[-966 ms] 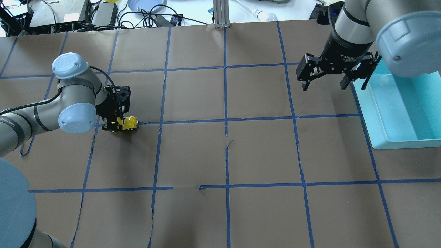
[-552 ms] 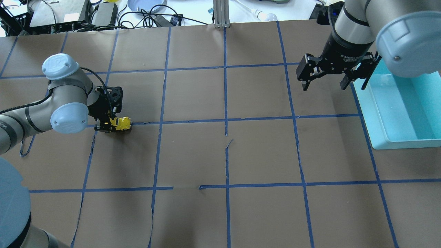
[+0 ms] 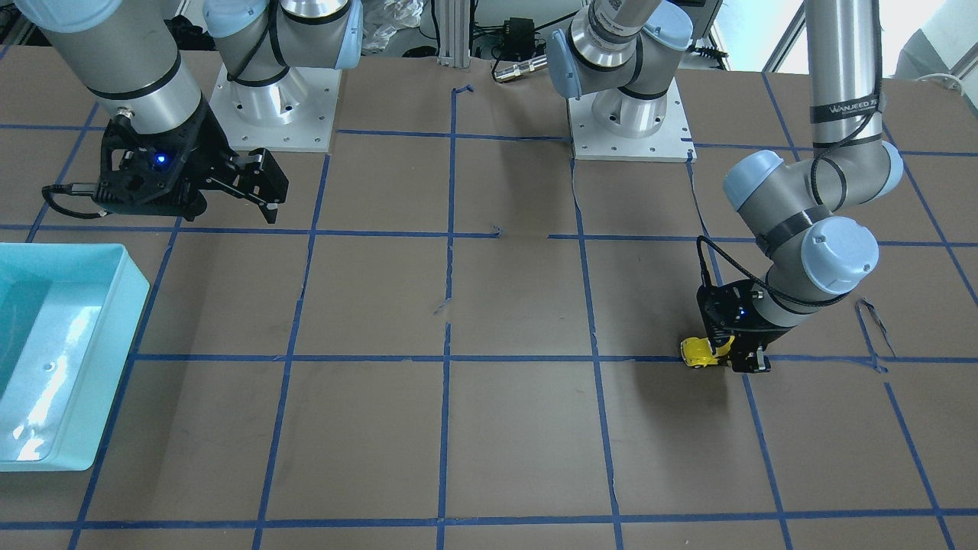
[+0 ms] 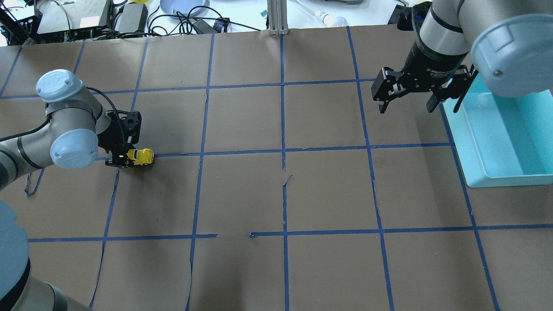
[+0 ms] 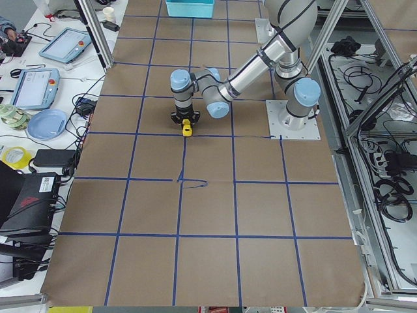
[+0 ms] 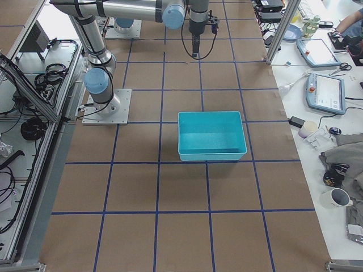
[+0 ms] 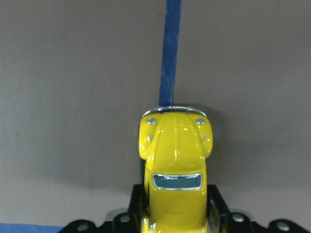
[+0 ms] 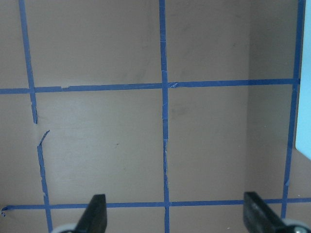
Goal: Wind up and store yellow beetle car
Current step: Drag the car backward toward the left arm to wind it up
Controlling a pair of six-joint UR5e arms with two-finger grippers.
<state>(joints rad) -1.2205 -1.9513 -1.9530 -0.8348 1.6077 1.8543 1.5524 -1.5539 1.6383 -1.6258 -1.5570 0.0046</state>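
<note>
The yellow beetle car (image 4: 141, 157) sits low on the table on a blue tape line at the left. My left gripper (image 4: 125, 159) is shut on its rear. In the left wrist view the car (image 7: 176, 160) points away along the tape, its back half between the jaws. It also shows in the front-facing view (image 3: 699, 352) with the left gripper (image 3: 726, 353), and in the exterior left view (image 5: 186, 127). My right gripper (image 4: 405, 105) is open and empty, hovering above the table beside the turquoise bin (image 4: 505, 138). Its fingertips (image 8: 95, 213) frame bare table.
The turquoise bin (image 3: 46, 359) stands at the table's right side, open and empty inside (image 6: 211, 135). Brown paper with a blue tape grid (image 4: 283, 151) covers the table. Cables, tablets and a plate lie beyond the far edge (image 4: 181, 8).
My left gripper has pulled the car leftward along the tape line, toward the table's left edge. The right arm has not moved.
</note>
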